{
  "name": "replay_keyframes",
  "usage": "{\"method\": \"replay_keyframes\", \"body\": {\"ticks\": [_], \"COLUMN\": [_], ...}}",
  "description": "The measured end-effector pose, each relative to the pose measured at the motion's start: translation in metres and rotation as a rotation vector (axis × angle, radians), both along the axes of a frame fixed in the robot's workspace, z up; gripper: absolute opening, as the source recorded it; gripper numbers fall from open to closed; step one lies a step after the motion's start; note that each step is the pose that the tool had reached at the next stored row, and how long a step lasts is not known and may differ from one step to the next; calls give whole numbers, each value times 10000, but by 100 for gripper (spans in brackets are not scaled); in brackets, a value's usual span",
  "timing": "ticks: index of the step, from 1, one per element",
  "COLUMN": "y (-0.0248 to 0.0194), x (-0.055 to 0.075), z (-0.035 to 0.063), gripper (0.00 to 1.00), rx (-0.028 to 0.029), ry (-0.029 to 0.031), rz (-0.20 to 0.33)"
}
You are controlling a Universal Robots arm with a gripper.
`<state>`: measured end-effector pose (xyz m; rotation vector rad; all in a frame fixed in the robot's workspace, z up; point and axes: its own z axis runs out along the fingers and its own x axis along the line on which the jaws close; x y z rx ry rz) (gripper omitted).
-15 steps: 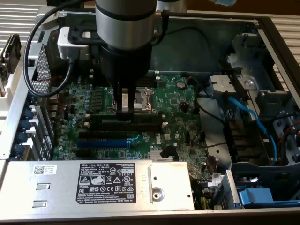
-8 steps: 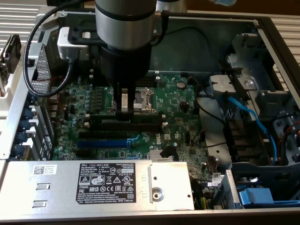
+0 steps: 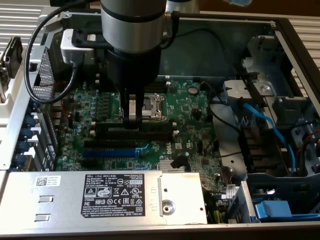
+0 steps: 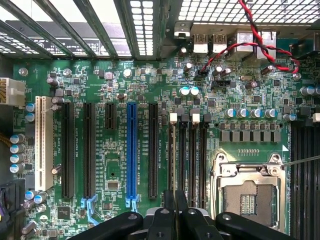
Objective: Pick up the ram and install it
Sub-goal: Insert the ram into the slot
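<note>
The ram [image 3: 155, 121], a long dark-green stick with black chips, stands on edge along the black memory slots [image 3: 150, 134] beside the CPU socket [image 3: 150, 104]. My gripper [image 3: 132, 116] comes straight down from above and is shut on the ram near its middle. Whether the stick is seated in a slot or just above it I cannot tell. In the wrist view the gripper [image 4: 175, 200] pinches a thin dark edge, the ram [image 4: 174, 160], which runs in line with the outermost memory slot. The neighbouring memory slots [image 4: 192, 155] hold nothing.
The open computer case surrounds the motherboard [image 3: 195, 115]. A blue expansion slot [image 3: 107, 151] and black slots lie in front of the ram. A silver labelled box [image 3: 100, 192] sits at the front. Blue cables [image 3: 270, 125] and drive bays stand at the exterior view's right.
</note>
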<state>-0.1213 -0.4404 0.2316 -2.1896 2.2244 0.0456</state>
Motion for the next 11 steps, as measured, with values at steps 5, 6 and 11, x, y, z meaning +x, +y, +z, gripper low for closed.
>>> {"method": "replay_keyframes", "body": {"ticks": [5,6,11], "y": [-9,-11,-11], "x": [10,10,8], "z": [-7,-4,-2], "gripper": [12,12,12], "rx": [17,10,31], "ry": [-9,-4,-7], "rz": [1,0,0]}}
